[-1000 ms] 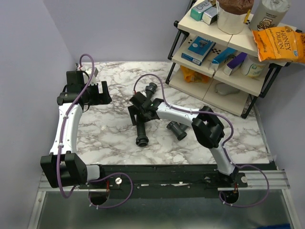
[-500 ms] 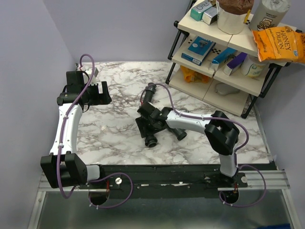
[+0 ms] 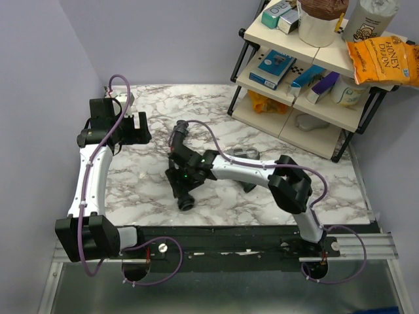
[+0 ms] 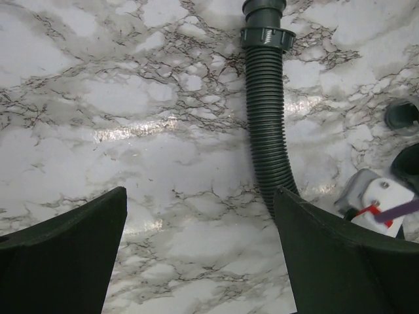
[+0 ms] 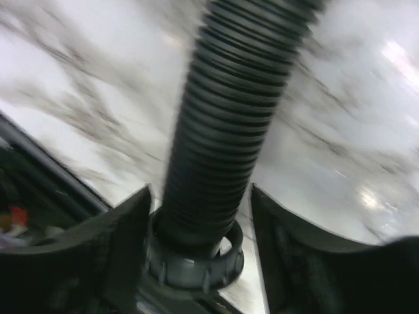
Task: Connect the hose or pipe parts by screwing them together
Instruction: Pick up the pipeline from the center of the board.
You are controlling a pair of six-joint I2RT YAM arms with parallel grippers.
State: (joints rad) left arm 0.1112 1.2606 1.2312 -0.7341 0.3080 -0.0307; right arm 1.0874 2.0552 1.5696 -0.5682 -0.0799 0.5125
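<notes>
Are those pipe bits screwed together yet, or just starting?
Nothing is joined yet: the hose and the fitting lie apart. In hand: the right pincer straddles the hose near a collar nut; a firm grip isn't clear. To do: bring the two together and screw them; the left pincer is open.

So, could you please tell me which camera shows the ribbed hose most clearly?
The left wrist view: the hose is sharp, its ribs and one collar nut unobstructed. The top view shows both ends, but the right end effector covers the middle. The right wrist view is a blurred close-up of one end.
</notes>
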